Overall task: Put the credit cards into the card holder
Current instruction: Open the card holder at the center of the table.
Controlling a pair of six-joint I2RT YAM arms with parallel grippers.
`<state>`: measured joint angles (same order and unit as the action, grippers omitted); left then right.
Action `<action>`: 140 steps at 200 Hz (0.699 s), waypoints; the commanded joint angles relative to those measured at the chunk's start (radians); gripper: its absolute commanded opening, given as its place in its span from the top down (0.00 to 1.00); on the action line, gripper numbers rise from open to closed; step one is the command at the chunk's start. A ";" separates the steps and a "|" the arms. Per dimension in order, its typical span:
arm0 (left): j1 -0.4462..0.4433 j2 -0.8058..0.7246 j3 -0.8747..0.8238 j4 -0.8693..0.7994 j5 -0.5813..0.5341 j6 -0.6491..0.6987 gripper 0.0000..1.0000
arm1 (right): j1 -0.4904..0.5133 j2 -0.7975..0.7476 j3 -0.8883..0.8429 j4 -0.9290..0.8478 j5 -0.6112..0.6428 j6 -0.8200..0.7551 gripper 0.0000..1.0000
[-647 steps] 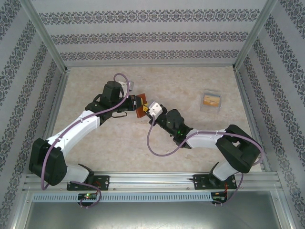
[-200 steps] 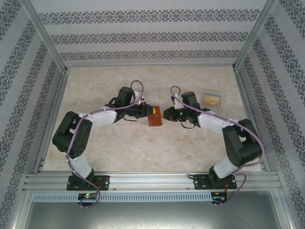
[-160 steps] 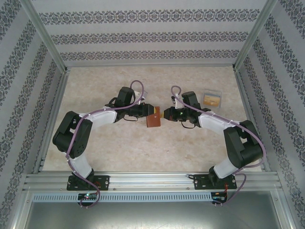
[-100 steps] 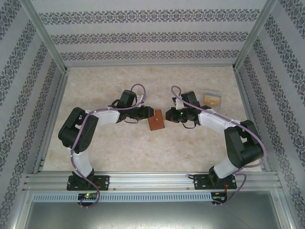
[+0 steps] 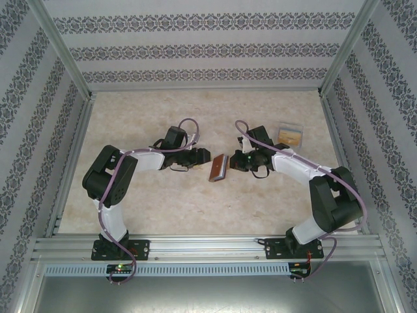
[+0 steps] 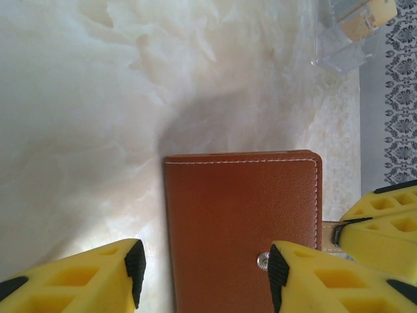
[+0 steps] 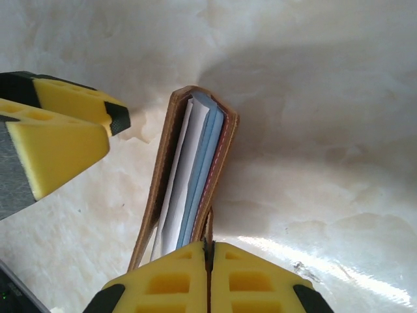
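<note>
now; card holder [image 7: 193, 176] folded in right claw [image 7: 207, 246]; clear case [image 6: 344, 53] holds yellow card [image 6: 370, 13]

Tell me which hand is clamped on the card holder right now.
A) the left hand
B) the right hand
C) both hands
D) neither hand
B: the right hand has its jaws shut on a thin edge of the card holder, while the left hand stands open beside it, with a gap showing beside the leather.
</note>
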<state>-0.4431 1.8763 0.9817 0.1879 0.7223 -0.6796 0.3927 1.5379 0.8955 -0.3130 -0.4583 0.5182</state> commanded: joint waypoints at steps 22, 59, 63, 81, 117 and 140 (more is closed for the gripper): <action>0.002 -0.027 -0.012 0.075 0.090 -0.025 0.36 | 0.024 -0.016 0.074 -0.031 0.019 0.016 1.00; 0.003 -0.051 -0.024 0.076 0.096 -0.017 0.31 | 0.037 -0.010 0.103 -0.049 0.034 0.014 1.00; 0.003 -0.048 -0.023 0.079 0.097 -0.018 0.32 | 0.037 -0.004 0.102 -0.049 0.033 0.012 1.00; 0.003 -0.032 -0.017 0.073 0.110 -0.013 0.33 | 0.034 0.019 0.103 -0.048 0.029 0.006 1.00; 0.001 -0.005 -0.006 0.094 0.126 -0.013 0.36 | 0.028 0.039 0.104 -0.041 0.026 -0.001 1.00; 0.001 0.002 0.001 0.093 0.129 -0.002 0.45 | 0.013 0.045 0.096 -0.041 0.015 -0.009 1.00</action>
<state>-0.4431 1.8645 0.9707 0.2337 0.8204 -0.6964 0.4210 1.5654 0.9737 -0.3367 -0.4416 0.5247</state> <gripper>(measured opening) 0.598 0.051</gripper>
